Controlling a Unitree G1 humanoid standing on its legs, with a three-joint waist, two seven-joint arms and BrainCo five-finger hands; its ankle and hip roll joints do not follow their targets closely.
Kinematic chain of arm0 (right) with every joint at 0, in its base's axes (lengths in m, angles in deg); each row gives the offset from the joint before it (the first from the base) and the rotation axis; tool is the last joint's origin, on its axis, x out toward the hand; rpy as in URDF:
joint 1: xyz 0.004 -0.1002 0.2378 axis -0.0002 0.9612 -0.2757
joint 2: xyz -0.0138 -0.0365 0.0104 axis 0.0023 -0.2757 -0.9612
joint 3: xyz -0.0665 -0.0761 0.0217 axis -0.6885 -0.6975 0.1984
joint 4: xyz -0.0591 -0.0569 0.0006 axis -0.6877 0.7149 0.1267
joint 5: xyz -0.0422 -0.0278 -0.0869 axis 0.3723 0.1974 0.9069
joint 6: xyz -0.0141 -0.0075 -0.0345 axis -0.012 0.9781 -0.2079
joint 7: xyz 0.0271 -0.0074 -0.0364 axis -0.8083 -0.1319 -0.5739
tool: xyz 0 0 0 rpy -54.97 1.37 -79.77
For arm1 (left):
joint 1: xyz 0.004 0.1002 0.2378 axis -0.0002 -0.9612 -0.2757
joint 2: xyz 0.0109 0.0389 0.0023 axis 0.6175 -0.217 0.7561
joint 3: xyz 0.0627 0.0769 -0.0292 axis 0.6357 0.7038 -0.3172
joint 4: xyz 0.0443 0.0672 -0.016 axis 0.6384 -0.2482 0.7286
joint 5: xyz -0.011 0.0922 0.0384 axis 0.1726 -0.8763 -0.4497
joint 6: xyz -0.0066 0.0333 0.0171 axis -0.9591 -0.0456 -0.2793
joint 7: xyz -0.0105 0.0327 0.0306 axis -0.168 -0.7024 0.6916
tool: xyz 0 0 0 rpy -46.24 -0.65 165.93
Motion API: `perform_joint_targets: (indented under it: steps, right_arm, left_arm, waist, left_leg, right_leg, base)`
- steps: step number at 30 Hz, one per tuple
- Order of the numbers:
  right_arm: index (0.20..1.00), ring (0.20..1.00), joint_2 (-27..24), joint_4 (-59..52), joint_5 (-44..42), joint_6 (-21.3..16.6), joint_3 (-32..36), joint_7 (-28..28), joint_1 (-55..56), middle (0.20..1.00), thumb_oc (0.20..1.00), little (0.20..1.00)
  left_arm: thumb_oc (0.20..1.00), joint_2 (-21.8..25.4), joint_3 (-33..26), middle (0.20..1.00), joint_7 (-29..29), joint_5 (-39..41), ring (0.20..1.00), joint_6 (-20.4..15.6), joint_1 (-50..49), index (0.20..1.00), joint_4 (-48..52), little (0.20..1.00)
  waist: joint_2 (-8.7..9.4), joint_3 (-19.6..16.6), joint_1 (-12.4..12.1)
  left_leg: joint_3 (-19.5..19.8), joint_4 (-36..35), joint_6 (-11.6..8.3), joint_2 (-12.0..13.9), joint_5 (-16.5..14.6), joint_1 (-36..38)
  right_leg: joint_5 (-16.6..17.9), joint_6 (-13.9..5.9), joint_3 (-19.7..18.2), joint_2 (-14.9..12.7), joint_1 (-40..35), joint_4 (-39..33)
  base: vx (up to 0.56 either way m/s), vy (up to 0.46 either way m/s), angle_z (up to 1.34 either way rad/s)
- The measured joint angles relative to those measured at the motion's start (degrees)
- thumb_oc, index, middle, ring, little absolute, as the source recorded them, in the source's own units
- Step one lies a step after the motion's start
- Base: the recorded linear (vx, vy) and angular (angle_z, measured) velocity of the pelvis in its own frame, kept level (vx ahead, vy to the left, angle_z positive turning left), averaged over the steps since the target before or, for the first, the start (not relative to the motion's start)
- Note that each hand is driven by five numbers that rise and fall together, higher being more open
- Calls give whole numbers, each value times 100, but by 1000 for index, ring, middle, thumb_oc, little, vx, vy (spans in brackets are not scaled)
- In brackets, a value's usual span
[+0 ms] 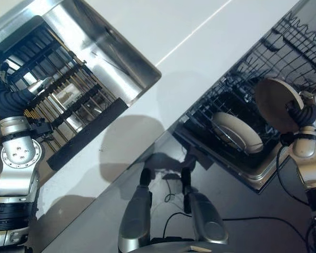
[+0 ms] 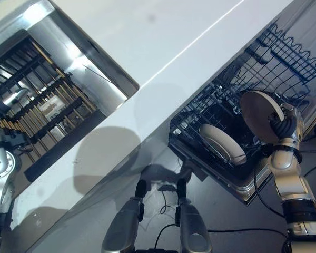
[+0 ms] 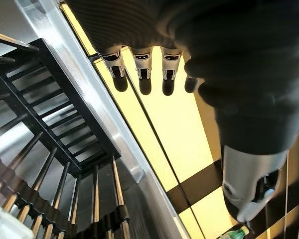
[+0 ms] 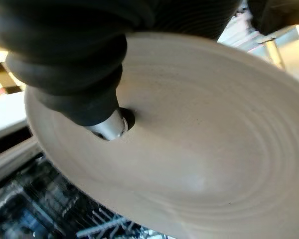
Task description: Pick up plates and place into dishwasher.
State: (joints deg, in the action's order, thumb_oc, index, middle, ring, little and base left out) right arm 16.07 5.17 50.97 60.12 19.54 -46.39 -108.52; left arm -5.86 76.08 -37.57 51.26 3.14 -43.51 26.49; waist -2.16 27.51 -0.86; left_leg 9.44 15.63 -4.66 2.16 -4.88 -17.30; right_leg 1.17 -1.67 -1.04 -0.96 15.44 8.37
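My right hand [image 1: 305, 114] is shut on a beige plate [image 1: 276, 103] and holds it on edge just above the black wire dishwasher rack [image 1: 221, 95]. In the right wrist view the thumb [image 4: 107, 124] presses on the plate's face [image 4: 199, 149]. A second beige plate [image 1: 237, 132] stands tilted between the rack's wires, below and left of the held one. My left hand [image 1: 39, 85] hovers over the dark drying rack [image 1: 68, 100] in the steel sink; its fingers [image 3: 139, 74] are straight and hold nothing.
A white countertop [image 1: 163, 31] runs between the sink [image 1: 116, 52] and the pulled-out dishwasher rack. The drying rack's black bars and thin rods [image 3: 55, 114] lie close under my left hand.
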Motion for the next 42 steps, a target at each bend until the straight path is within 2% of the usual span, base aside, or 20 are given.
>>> perform_joint_targets:
  steps: [8,13,21,26,33,42]
  right_arm:
    - [200,200,-293,364,250,-292,-149,334,-471,200,200,200]
    - [200,200,-459,436,504,-412,-305,319,-501,200,200,200]
    - [200,200,-1057,632,724,-668,-1065,-661,-997,200,200,200]
    - [200,200,-1117,857,715,-687,-1265,-1155,-1319,200,200,200]
    - [200,200,-981,1449,590,-782,-1405,-1302,-1616,200,200,200]
    - [200,200,-856,1882,367,-980,-1520,-1291,-1992,200,200,200]
  left_arm:
    - [1000,135,0,1000,237,-53,1000,-39,81,1000,1,1000]
    - [1000,157,9,1000,286,-52,1000,-41,169,1000,-3,1000]
    - [1000,319,98,1000,269,-17,1000,-39,403,1000,39,1000]
    - [1000,391,107,1000,212,-2,1000,-39,496,1000,-118,1000]
    - [1000,515,202,1000,198,-45,1000,-40,639,1000,-212,1000]
    - [1000,582,375,1000,212,-55,1000,-40,928,1000,-374,1000]
  waist:
    - [-138,79,-14]
    - [-164,115,-12]
    - [-201,151,-59]
    - [-197,154,-30]
    - [-208,148,-147]
    - [-234,147,-143]
  left_leg:
    - [3,1,-27,-18,97,-301]
    - [16,47,-30,-27,100,-350]
    - [42,112,-77,6,134,-536]
    - [35,117,-109,49,154,-543]
    - [-5,123,-130,40,198,-655]
    - [-21,105,-121,-37,287,-750]
  right_leg:
    - [-50,18,7,-10,429,277]
    - [-130,28,58,-22,502,432]
    - [-211,81,202,-15,685,624]
    - [-259,130,332,-9,696,708]
    - [-301,150,341,-40,928,917]
    - [-356,148,344,-132,1145,1156]
  base:
    - [33,-49,1]
    - [82,-54,5]
    - [63,-76,8]
    - [43,-37,7]
    - [-8,14,-2]
    - [-35,46,1]
